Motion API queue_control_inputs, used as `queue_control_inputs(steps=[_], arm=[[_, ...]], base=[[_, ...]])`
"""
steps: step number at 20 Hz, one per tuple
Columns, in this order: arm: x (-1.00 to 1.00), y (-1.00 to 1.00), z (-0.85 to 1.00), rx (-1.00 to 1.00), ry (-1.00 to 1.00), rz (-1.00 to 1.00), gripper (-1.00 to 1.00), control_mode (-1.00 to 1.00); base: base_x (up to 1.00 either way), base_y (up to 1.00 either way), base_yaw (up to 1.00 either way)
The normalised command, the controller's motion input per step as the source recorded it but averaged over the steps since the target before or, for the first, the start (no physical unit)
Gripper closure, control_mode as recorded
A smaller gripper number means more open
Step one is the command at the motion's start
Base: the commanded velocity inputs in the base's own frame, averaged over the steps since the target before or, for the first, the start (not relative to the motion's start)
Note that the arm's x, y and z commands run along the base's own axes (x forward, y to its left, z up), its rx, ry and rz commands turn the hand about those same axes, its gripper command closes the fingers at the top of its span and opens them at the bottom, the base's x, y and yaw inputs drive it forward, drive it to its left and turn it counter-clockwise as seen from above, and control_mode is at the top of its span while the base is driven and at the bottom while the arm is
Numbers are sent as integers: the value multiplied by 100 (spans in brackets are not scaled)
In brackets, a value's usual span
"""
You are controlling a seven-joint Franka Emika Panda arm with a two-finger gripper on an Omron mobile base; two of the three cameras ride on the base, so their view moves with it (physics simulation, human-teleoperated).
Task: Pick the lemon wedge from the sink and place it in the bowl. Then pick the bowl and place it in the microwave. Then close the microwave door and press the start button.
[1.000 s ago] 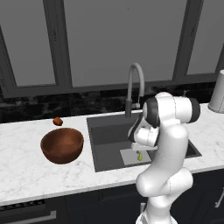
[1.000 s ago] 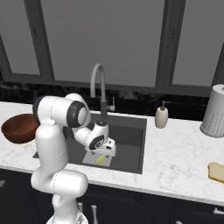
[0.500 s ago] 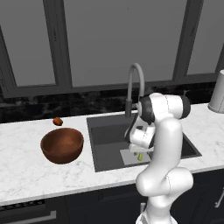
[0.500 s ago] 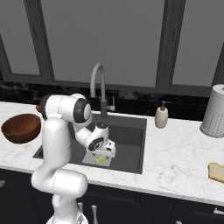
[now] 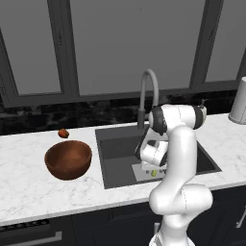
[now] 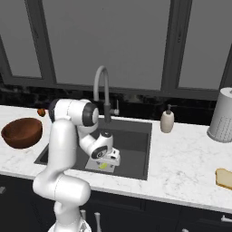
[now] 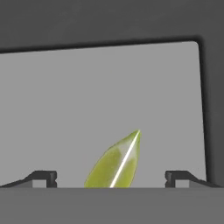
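Pincer (image 7: 111, 177) wide open, gripping nothing, tips straddling lemon wedge (image 7: 117, 164) lying on light grey square (image 7: 105, 105) of sink (image 5: 117, 149) floor. My plan: go straight down, stay centred, pinch gently across narrow sides. Bowl (image 5: 68, 159) waits on bench (image 5: 29, 187), left.

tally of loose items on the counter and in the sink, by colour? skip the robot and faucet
Yellow-green: 1, the lemon wedge on the sink floor
Reddish-brown: 1, the bowl
Red-orange: 1, small round object behind the bowl
Cream: 1, soap dispenser
Light grey: 1, cylindrical canister
Tan: 1, bread slice
Total: 6
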Motion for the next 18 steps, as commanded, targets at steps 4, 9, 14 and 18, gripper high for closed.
queue_control_inputs(steps=[4,9,14,18], arm=[[0,0,-31,0,0,0,-100,-100],[0,6,-26,0,0,0,100,-100],[-4,7,-33,0,0,0,100,-100],[-10,1,-13,0,0,0,100,-100]], base=[[0,0,0],[0,0,0],[0,0,0],[0,0,0]])
